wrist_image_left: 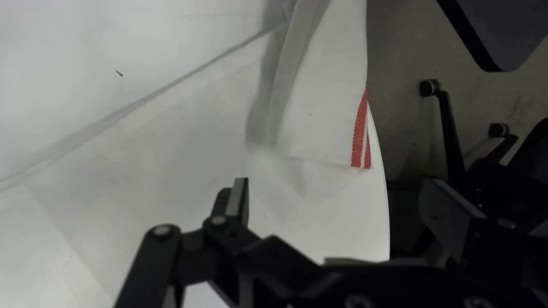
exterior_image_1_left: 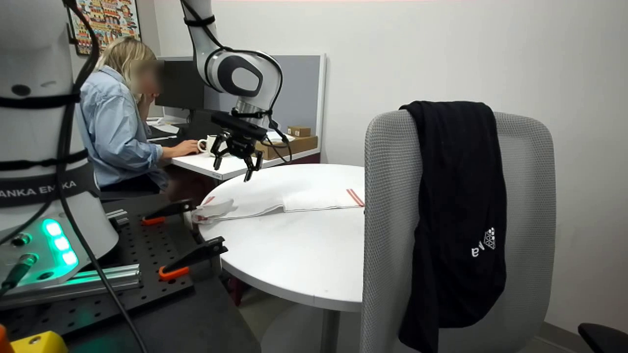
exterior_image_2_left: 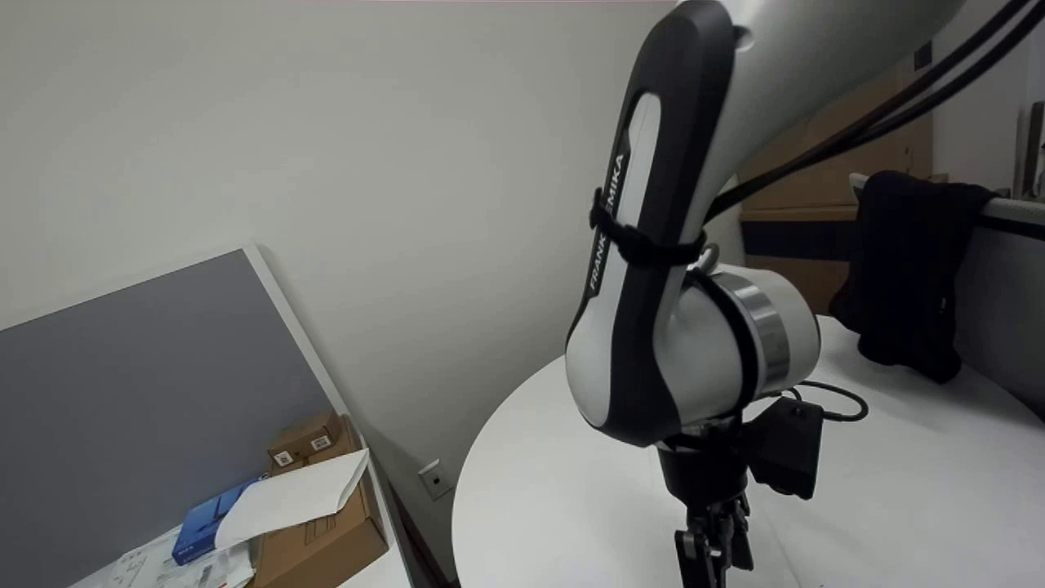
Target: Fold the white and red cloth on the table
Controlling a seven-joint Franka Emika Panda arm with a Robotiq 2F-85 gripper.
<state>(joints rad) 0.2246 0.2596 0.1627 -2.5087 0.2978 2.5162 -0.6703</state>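
Cloth (exterior_image_1_left: 316,200) lies across the far half of the table (exterior_image_1_left: 294,255), left end rumpled. Claw (exterior_image_1_left: 232,172) hangs above near that end, jaws apart, empty. Looks like grab time for the fold; I'd dip, pinch that end, bring it right.

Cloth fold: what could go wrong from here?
The white and red cloth has a striped corner near the edge of the table; a nudge might push it over.
The end effector is open, one finger appearing beyond that edge in the wrist view; lowering there might clip it.
White on white, cloth outlines look faint; a grasp could miss.
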